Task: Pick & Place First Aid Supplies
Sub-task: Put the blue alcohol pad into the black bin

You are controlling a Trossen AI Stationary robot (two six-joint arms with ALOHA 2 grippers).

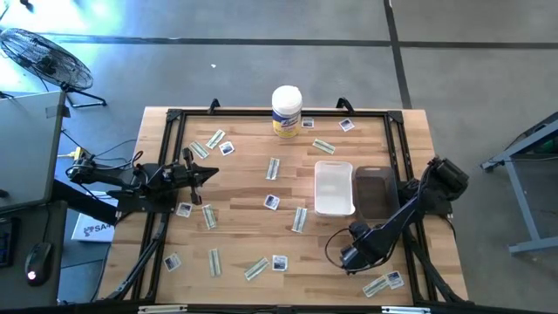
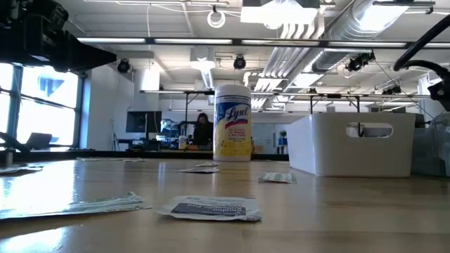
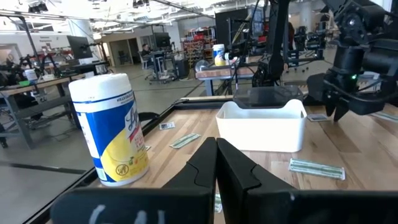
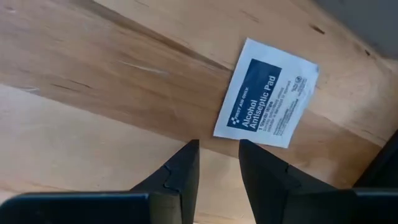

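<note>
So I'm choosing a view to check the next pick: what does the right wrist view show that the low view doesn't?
Only the right wrist view shows the right gripper, jaws open, above an alcohol pad packet. Only the low view shows the wipes canister, the white bin and several scattered packets. Both show the wooden table.

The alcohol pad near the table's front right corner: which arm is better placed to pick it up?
Right. The right gripper is open just short of the alcohol pad; the left gripper is shut over the table's left side.
</note>
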